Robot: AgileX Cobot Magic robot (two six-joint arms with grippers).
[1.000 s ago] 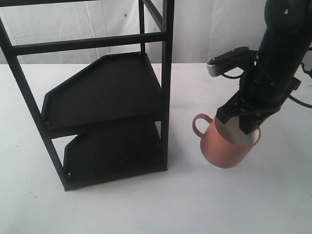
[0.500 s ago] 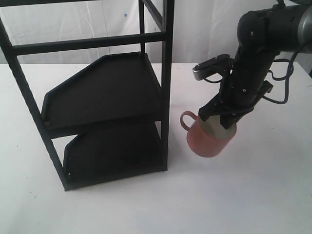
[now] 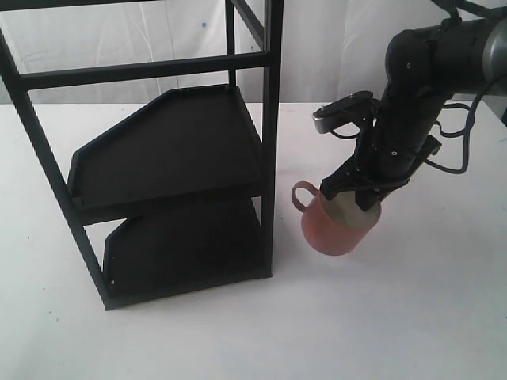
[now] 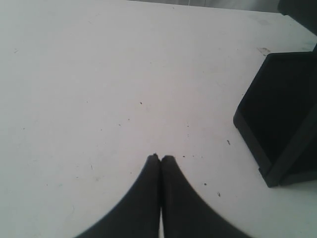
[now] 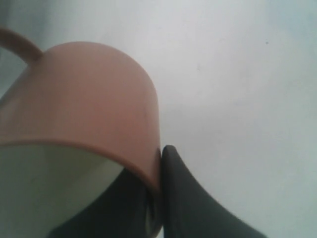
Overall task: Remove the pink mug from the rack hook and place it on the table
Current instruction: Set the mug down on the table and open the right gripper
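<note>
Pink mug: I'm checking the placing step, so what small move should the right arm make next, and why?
Probably ease the pink mug down and level it until its base sits flat on the table. The right gripper pinches its rim, one of the fingers outside the wall, and the mug hangs tilted beside the rack.

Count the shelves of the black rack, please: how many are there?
2. The upper shelf sits partway up the rack; the lower shelf lies right beneath it, near the table. The rack's top is cut off, so more may be hidden.
</note>
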